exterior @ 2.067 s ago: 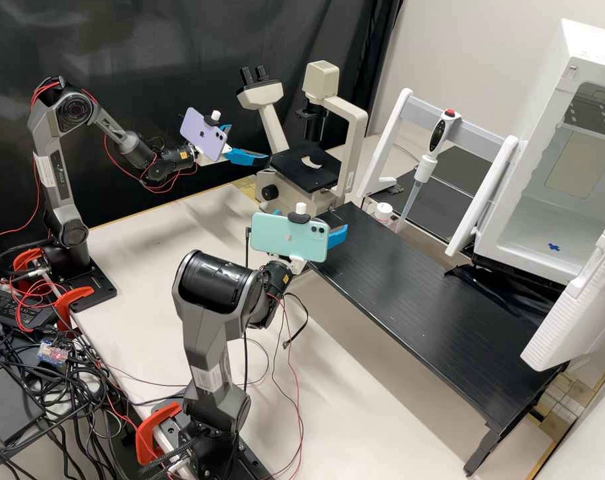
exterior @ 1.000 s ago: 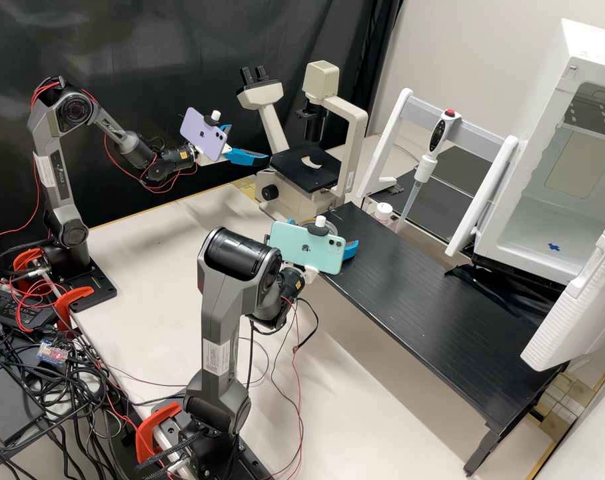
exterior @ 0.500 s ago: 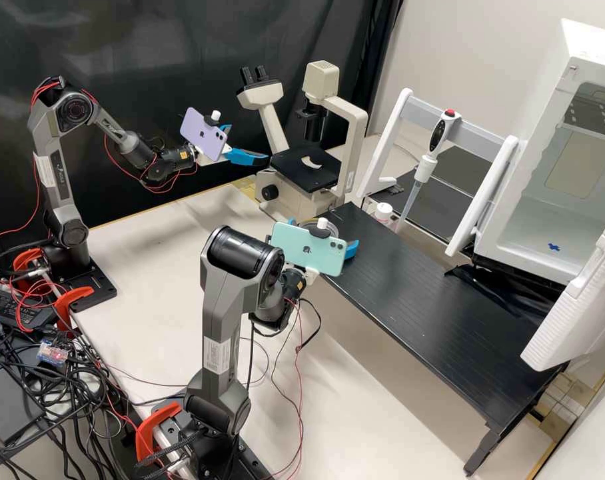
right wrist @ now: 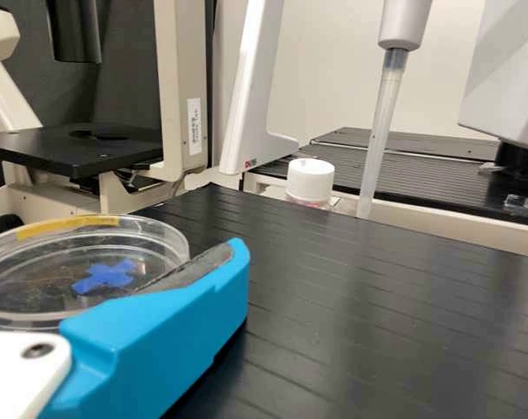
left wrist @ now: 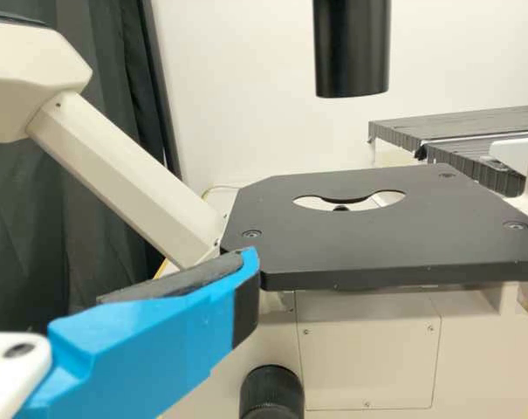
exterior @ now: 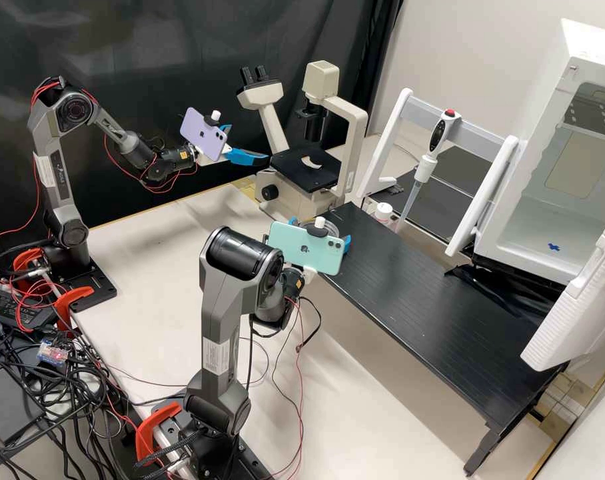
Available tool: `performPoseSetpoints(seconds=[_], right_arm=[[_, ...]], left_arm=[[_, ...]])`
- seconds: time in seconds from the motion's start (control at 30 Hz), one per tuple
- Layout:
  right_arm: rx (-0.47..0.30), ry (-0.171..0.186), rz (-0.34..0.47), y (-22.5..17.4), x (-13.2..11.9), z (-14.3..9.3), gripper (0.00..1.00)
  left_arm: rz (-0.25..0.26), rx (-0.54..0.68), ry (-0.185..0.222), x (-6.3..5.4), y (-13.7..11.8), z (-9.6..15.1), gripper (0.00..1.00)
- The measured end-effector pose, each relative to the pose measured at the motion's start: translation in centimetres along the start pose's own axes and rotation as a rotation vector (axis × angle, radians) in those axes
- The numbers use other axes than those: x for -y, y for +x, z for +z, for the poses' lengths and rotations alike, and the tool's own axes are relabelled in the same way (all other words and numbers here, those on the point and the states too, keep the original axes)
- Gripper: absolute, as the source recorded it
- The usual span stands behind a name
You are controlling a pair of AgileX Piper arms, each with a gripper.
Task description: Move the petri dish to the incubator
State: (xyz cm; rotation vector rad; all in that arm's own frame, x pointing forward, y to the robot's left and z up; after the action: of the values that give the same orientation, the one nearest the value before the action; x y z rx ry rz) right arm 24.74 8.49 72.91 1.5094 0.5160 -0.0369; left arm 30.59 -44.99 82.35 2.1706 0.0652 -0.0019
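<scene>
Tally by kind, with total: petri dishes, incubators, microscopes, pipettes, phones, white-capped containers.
Petri dishes: 1
Incubators: 1
Microscopes: 1
Pipettes: 1
Phones: 2
White-capped containers: 1
Total: 7

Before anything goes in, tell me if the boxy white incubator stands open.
Open: the incubator bares its interior, its ribbed white door swung aside.

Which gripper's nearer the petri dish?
Right. The right gripper is at the petri dish, one finger right against its rim. The left gripper is farther off, up beside the microscope.
</scene>
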Motion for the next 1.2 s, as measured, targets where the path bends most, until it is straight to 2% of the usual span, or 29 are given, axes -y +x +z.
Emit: performPoseSetpoints(seconds=[0.67,0.87,1.1,1.2], right_arm=[[-0.004,-0.007,-0.005,-0.2,-0.3,-0.4,0.00],[0.002,-0.019,-0.004,-0.3,-0.4,-0.6,0.00],[0.010,-0.057,0.006,-0.7,-0.5,-0.9,0.00],[0.003,-0.058,0.016,-0.8,-0.7,-1.1,0.00]], left_arm=[[0.000,0.000,0.000,0.0,0.0,0.0,1.00],[0.000,0.000,0.000,0.0,0.0,0.0,1.00],[0.000,0.000,0.000,0.0,0.0,0.0,1.00],[0.000,0.000,0.000,0.0,0.0,0.0,1.00]])
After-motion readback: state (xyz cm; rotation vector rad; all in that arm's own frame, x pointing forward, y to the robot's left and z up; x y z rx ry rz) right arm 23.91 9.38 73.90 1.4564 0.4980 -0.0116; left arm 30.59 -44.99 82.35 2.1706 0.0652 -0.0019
